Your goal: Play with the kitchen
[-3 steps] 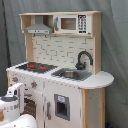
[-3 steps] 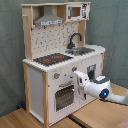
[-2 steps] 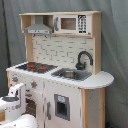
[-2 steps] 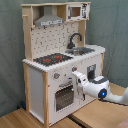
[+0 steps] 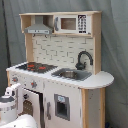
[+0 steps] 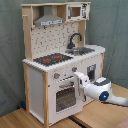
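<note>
The kitchen (image 5: 65, 55) is a tall white and pale-wood toy unit that shows in both exterior views. It has a black-red hob (image 6: 52, 59), a black faucet (image 6: 74, 39) over the sink (image 6: 82, 50), a grey hood (image 6: 49, 20) and a small microwave (image 6: 75, 11). My gripper (image 6: 78, 77) is at the kitchen's front, at the oven door's handle and below a knob (image 6: 74, 69). It is closed on the handle. In the first exterior view the gripper (image 5: 12, 91) sits low at the left, beside the oven.
The kitchen (image 6: 35, 80) stands on a wooden surface (image 6: 20, 117) before a grey-green curtain (image 6: 10, 50). My white arm (image 6: 102, 92) reaches in from the second exterior view's right. A curved counter end (image 5: 102, 79) juts out past the sink.
The gripper has closed on the oven door's handle, near the knob. The oven door has started to open.
</note>
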Tool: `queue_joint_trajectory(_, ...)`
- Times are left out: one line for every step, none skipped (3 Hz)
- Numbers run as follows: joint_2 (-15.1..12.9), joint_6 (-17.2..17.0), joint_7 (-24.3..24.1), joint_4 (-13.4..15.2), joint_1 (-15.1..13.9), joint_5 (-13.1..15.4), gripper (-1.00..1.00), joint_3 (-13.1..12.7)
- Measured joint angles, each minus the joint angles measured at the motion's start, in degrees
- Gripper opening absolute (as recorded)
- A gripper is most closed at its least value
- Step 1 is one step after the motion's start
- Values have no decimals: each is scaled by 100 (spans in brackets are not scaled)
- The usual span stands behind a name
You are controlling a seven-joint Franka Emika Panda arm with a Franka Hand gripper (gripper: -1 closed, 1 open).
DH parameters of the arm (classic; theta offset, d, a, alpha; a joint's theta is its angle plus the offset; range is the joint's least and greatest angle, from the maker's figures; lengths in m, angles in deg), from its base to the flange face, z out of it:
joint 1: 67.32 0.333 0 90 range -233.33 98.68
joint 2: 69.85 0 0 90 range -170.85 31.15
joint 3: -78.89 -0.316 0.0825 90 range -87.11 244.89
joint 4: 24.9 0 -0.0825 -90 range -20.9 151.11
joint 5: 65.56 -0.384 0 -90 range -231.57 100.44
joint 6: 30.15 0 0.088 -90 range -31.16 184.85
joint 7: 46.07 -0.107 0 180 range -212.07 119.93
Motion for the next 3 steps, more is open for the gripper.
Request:
queue_joint_trajectory(-11,-526,-63,-4,368,0,-100,-31)
queue_joint_trajectory(-13,-1035,-141,-64,693,0,-100,-69)
queue_joint_trajectory(-22,-1569,-210,-259,785,0,-100,-91)
